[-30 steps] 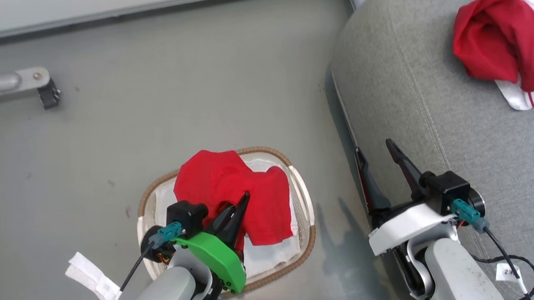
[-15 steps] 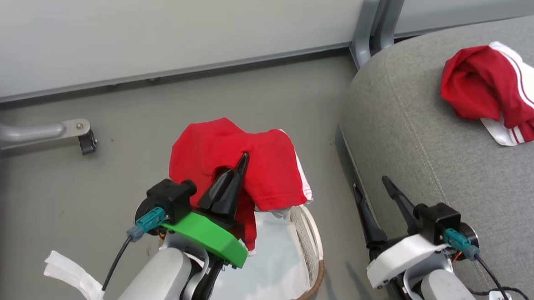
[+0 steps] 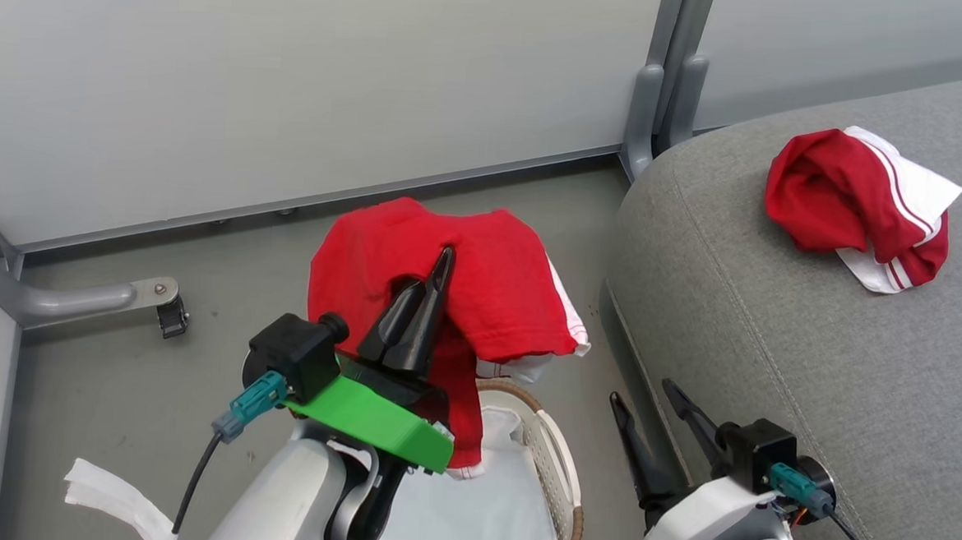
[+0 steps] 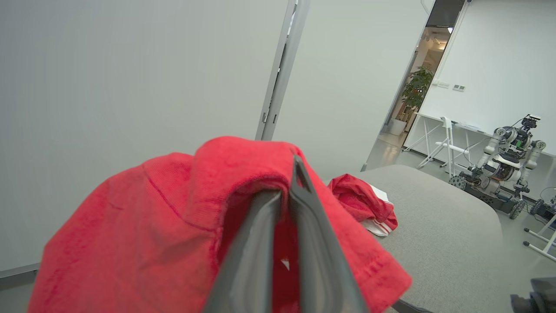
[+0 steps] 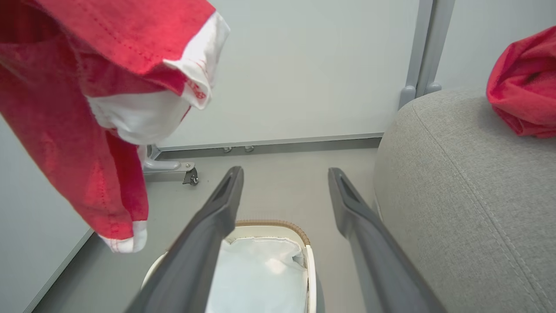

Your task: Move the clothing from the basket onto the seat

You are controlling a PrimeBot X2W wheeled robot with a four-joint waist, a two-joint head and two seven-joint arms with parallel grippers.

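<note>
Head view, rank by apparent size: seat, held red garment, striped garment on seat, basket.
1. seat
2. held red garment, though nearer the camera
3. striped garment and basket look alike; basket is partly hidden and cropped, so unranked

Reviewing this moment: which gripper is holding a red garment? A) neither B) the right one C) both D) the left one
D: the left gripper is shut on the red garment, which hangs above the basket, while the right gripper is open with nothing between its fingers.
</note>
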